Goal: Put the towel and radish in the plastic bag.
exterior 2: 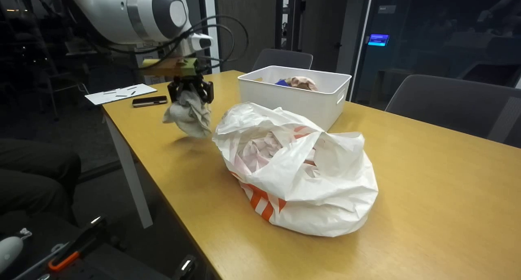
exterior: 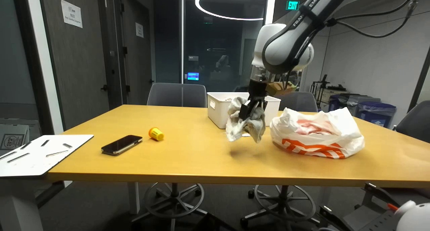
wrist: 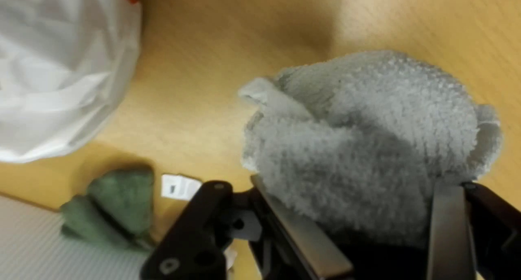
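My gripper is shut on a grey-white towel and holds it bunched above the table, as its shadow shows. In the wrist view the towel fills the space between the fingers. The white plastic bag with orange print lies slumped beside the towel; it also shows in an exterior view and in the wrist view. Its opening is partly covered by crumpled folds. A soft green, leaf-like thing lies below the bag in the wrist view; I cannot tell whether it belongs to the radish. No radish body clearly shows.
A white bin with cloth-like items inside stands behind the bag. A small white tag lies near the green thing. A yellow cup-like object, a phone and a whiteboard with markers lie toward the table's far end.
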Available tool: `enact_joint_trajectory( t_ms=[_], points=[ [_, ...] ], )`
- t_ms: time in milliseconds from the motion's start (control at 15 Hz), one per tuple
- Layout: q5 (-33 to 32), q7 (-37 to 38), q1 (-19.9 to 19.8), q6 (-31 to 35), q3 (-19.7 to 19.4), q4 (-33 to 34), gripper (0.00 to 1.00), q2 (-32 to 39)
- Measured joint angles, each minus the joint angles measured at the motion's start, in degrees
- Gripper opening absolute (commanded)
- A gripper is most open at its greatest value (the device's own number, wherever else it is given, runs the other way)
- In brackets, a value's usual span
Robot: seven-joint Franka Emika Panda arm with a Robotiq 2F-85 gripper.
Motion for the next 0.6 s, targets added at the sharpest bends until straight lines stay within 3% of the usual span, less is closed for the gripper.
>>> enact_joint_trajectory(
  t_ms=[333, 600],
  points=[
    [-15.14, 18.35, -1.48, -5.28, -1.14, -5.43, 0.0, -15.96],
    [-19.26, 28.89, -5.38, -12.79, 1.9, -11.33, 0.0, -28.86]
  ],
)
